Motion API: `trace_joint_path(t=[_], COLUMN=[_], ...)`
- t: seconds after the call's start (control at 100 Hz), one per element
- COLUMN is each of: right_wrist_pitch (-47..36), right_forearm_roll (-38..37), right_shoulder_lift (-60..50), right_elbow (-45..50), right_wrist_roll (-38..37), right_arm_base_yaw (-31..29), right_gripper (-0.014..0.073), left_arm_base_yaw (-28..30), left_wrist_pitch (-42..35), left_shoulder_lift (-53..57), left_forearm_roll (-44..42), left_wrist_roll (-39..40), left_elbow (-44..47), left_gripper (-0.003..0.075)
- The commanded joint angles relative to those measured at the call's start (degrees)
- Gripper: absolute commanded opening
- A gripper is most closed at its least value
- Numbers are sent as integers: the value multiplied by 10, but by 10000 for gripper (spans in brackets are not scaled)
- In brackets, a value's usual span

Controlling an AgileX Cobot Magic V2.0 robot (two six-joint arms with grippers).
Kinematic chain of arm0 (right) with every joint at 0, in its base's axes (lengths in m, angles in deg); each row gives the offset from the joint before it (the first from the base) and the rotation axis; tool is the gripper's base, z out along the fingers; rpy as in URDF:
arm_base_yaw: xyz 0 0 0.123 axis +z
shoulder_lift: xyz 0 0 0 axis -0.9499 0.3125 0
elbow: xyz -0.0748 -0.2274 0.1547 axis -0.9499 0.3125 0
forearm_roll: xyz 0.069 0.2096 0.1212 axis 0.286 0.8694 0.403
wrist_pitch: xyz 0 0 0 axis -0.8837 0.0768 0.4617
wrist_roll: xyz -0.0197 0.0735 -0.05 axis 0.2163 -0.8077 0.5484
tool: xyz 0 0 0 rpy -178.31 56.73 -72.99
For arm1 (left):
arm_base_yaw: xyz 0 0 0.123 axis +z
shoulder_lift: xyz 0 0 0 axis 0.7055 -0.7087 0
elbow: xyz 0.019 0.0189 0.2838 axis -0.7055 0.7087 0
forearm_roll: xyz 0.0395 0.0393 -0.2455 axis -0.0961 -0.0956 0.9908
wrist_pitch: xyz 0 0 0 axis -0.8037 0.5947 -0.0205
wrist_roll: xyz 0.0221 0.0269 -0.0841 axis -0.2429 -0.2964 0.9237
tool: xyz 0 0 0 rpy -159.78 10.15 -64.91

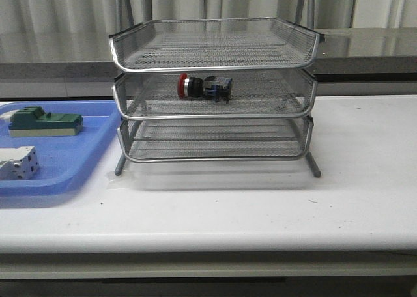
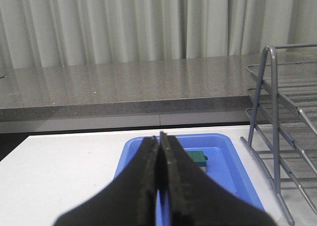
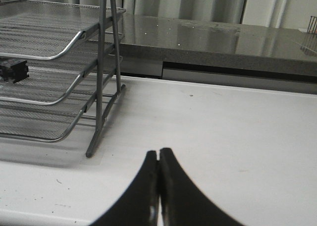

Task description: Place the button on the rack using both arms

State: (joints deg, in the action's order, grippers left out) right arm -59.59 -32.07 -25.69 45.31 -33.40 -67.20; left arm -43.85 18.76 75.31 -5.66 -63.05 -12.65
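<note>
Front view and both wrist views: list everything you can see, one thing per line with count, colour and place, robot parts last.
rack: one, silver wire mesh, three tiers, centre of the table.
button: one, red cap, black collar, blue body, lying on its side on the rack's middle tier.
tray: one, blue plastic, on the table left of the rack.
green block component: one, green on a pale base, at the back of the tray.
white terminal block: one, white, at the front left of the tray.
table: one, white.
counter: one, grey stone, behind the table.
left end effector: one, black, shut, above the tray.
right end effector: one, black, shut, over bare table right of the rack.
</note>
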Motion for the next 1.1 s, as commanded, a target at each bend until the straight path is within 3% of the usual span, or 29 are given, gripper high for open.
trace_joint_path(t=[0.0, 0.23, 0.45, 0.61, 0.76, 1.09], right_wrist_pitch=[-48, -48, -48, -48, -48, -48], right_forearm_roll=[-1, -1, -1, -1, -1, -1], right_shoulder_lift=[-10, -10, -10, -10, -10, -9], right_elbow=[2, 2, 2, 2, 2, 2], right_wrist_roll=[5, 5, 5, 5, 5, 5], right_arm_base_yaw=[-3, -3, -3, -3, -3, -3], right_gripper=[-108, -108, -108, -108, -108, -108], left_arm_base_yaw=[-18, -48, -48, -45, -27, 13], left_wrist_pitch=[-40, -52, -140, -140, -88, -82], left_shoulder_lift=[-5, 2, 38, 95, 142, 143], left_forearm_roll=[-98, -101, -101, -90, -91, -60], left_wrist_roll=[106, 109, 109, 109, 109, 109], left_elbow=[-11, 41, 118, 152, 152, 152], left_gripper=[-20, -20, -20, -20, -20, -20])
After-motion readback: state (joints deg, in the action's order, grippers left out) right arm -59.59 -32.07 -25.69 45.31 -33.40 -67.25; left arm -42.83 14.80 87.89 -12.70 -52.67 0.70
